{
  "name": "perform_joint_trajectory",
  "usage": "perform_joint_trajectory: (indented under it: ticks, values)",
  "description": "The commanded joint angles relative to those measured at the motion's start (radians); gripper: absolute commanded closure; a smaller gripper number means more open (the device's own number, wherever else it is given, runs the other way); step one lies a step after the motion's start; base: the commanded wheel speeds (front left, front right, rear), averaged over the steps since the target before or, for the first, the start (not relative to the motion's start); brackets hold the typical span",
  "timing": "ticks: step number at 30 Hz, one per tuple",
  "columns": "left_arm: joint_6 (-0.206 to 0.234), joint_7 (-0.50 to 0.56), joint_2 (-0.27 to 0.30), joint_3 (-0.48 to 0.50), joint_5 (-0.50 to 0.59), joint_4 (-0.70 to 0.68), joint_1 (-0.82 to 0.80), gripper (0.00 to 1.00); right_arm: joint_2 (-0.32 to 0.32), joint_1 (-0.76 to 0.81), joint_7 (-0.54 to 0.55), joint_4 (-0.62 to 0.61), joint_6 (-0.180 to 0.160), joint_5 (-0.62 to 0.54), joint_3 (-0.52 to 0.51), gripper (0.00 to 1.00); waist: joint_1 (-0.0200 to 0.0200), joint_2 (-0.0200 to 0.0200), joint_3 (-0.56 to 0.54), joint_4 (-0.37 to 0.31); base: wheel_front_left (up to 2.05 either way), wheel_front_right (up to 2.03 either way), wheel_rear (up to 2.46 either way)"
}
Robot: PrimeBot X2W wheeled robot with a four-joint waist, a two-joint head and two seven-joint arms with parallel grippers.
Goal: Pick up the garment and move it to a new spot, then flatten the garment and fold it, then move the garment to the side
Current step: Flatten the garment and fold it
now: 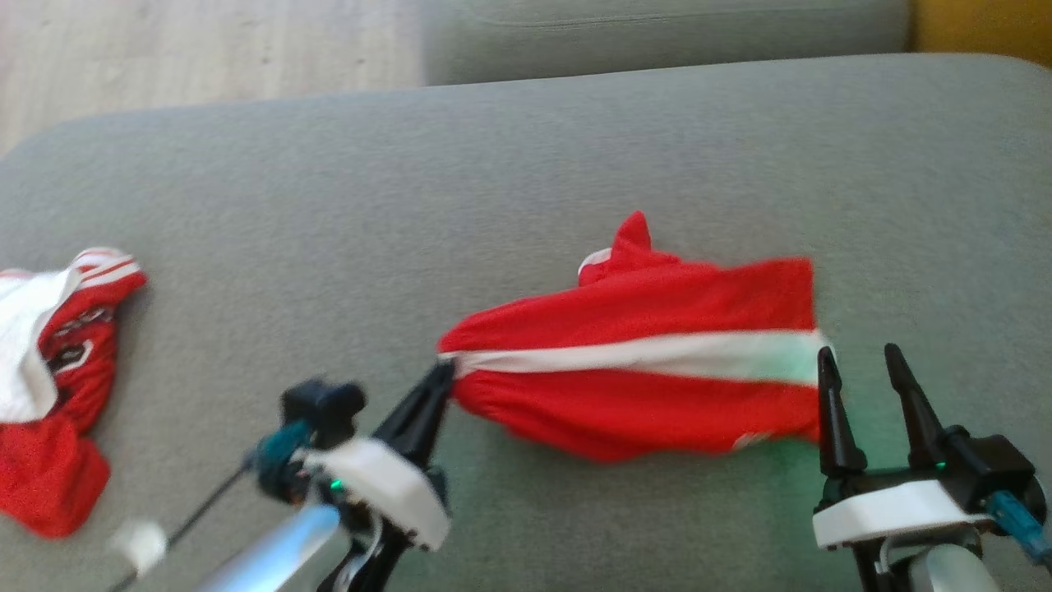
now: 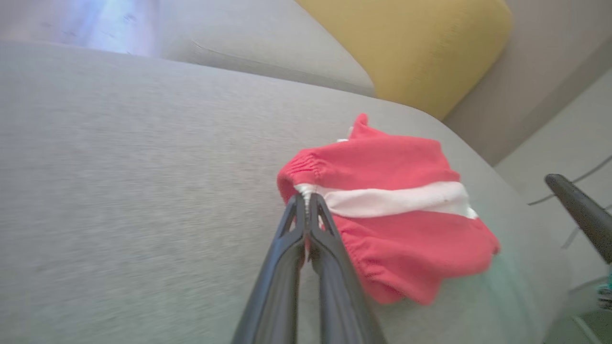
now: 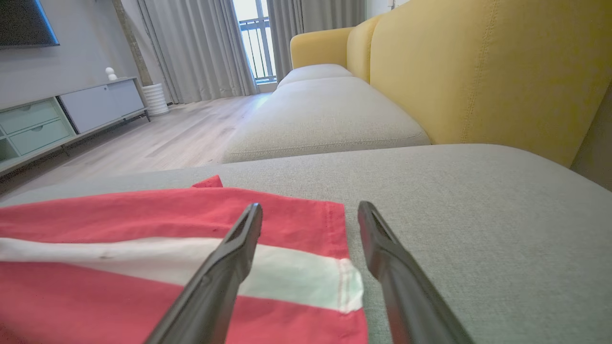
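Observation:
The garment (image 1: 649, 353) is a pair of red shorts with a white side stripe, lying on the grey sofa cushion (image 1: 493, 181). My left gripper (image 1: 446, 372) is shut on the garment's gathered waistband at the stripe's left end; the left wrist view shows the same pinch (image 2: 306, 198) on the garment (image 2: 392, 224). My right gripper (image 1: 859, 362) stands open at the garment's right hem, one finger over the stripe's end, the other over bare cushion. In the right wrist view the right gripper (image 3: 311, 212) straddles the hem of the garment (image 3: 143, 267), nothing held.
Another red and white garment (image 1: 57, 386) lies crumpled at the cushion's left edge. A second grey cushion (image 1: 657, 33) sits behind. A yellow sofa back (image 3: 478, 62) rises to the right. Wooden floor (image 1: 164, 57) lies beyond the far left.

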Motion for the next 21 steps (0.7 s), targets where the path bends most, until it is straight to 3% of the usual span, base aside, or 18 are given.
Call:
perform_joint_trajectory:
  ticks: [1,6,9,15,20,21]
  values:
    - [0.011,-0.048,0.033,0.045,0.030,-0.011,-0.033,1.00,-0.007,-0.034,-0.009,-0.022,-0.001,-0.002,0.022,0.00,0.0000,0.0000,0.005,0.029,0.00,0.00,0.00]
    - [0.056,-0.149,0.021,0.085,0.138,0.047,0.033,1.00,-0.011,-0.063,-0.009,0.055,-0.001,0.036,0.032,0.00,0.0000,0.0000,-0.002,0.060,0.00,0.00,0.00]
    - [0.070,-0.154,-0.013,0.180,0.179,0.042,0.082,1.00,-0.019,-0.092,-0.009,0.152,-0.001,0.062,0.067,0.00,0.0000,0.0000,-0.004,0.072,0.00,0.00,0.00]
    - [0.025,-0.154,-0.080,0.308,0.273,0.038,0.164,1.00,-0.034,-0.163,-0.009,0.367,-0.001,0.139,0.146,0.00,0.0000,0.0000,-0.006,0.104,0.00,0.00,0.00]
    - [-0.011,-0.154,-0.114,0.353,0.330,0.068,0.182,1.00,-0.054,-0.175,-0.009,0.442,-0.001,0.221,0.223,0.00,0.0000,0.0000,-0.005,0.118,0.00,0.00,0.00]
    - [-0.016,-0.155,-0.121,0.362,0.339,0.072,0.184,1.00,-0.059,-0.175,-0.009,0.443,-0.001,0.230,0.231,0.17,0.0000,0.0000,-0.005,0.119,0.00,0.00,0.00]
